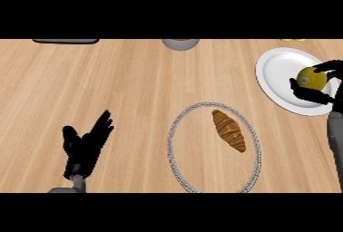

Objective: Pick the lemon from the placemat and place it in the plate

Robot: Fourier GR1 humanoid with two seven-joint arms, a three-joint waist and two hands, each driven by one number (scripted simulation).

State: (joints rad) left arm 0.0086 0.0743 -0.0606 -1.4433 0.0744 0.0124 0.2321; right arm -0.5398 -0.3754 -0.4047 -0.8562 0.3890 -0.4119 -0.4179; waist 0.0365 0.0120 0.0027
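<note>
The yellow lemon [310, 79] is over the white plate [281, 77] at the right edge of the counter. My right hand [324, 90] curls round the lemon, fingers above it and thumb below. Whether the lemon rests on the plate or hangs just above it cannot be told. The oval placemat [175, 149] with a grey rim lies at the lower middle and carries a brown croissant [228, 130]. My left hand [85, 142] rests open at the lower left, fingers up, away from all of these.
A grey bowl [181, 44] sits at the far edge in the middle. A dark flat object [66, 41] lies at the far left edge. A small yellow thing [293, 40] shows at the far right edge.
</note>
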